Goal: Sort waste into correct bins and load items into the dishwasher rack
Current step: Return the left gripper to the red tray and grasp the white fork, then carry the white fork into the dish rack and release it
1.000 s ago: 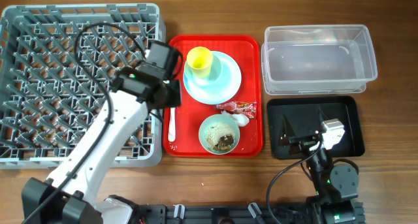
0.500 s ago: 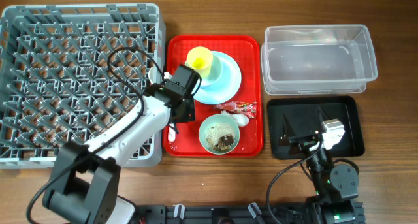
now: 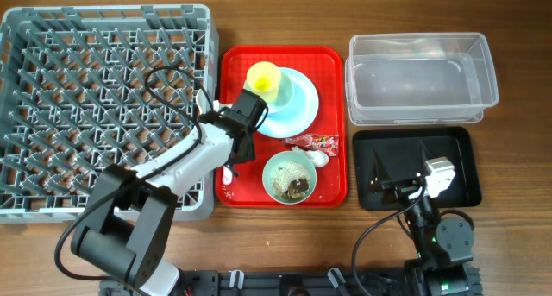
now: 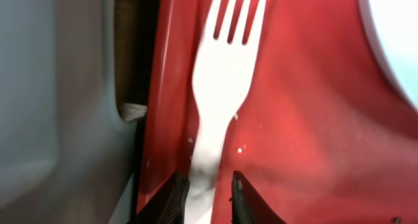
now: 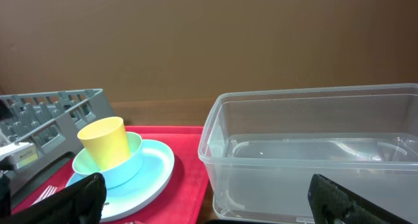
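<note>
The white fork (image 4: 225,74) lies along the left side of the red tray (image 3: 332,63), tines pointing away. My left gripper (image 4: 210,196) straddles its handle with narrow jaws: one pad touches, the other keeps a small gap. In the overhead view this gripper (image 3: 233,149) sits just above the fork (image 3: 227,171). A yellow cup (image 3: 263,78) stands on the light blue plate (image 3: 293,110). A pale bowl (image 3: 289,177) holds rice-like scraps. The red-and-white wrapper (image 3: 312,141) and white tissue (image 3: 321,157) lie beside it. My right gripper (image 5: 215,208) is wide open, empty, over the black tray (image 3: 461,141).
The grey dishwasher rack (image 3: 95,106) fills the left side, its edge close to the tray. The clear tub (image 3: 421,78) stands at the back right, behind the black tray. From the right wrist, the cup (image 5: 104,142) is seen standing in a small pale dish on the plate.
My left arm swung from the rack's edge down onto the tray's left side, and its jaws narrowed around the fork's handle. The right arm has not moved.
</note>
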You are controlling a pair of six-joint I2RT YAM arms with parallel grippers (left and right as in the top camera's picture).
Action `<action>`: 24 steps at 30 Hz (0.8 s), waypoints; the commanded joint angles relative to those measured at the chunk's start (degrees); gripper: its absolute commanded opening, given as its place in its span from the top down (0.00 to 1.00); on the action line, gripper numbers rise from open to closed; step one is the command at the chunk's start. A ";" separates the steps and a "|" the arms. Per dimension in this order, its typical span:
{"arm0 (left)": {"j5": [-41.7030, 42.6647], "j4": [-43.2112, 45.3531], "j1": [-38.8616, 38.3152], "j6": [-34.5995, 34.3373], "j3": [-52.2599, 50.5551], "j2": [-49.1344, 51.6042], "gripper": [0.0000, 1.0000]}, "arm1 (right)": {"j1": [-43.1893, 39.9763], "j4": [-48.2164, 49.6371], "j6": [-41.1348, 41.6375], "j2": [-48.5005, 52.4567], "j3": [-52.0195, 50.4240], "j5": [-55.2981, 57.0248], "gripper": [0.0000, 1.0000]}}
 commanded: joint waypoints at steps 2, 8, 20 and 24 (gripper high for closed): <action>-1.75 0.50 -0.11 -1.36 -0.46 1.18 0.75 | 0.07 0.15 -0.44 -0.11 -0.07 0.31 0.00; -1.46 1.09 -0.61 -1.33 -0.46 3.41 0.72 | 0.07 0.15 -0.42 -0.11 -0.07 0.31 0.00; -1.51 -1.33 -2.36 -0.66 1.77 0.09 0.96 | 0.07 0.15 -0.44 -0.11 -0.07 0.31 0.00; -1.55 -2.05 -2.27 2.40 4.74 -6.43 0.96 | 0.07 0.15 -0.44 -0.11 -0.07 0.31 0.00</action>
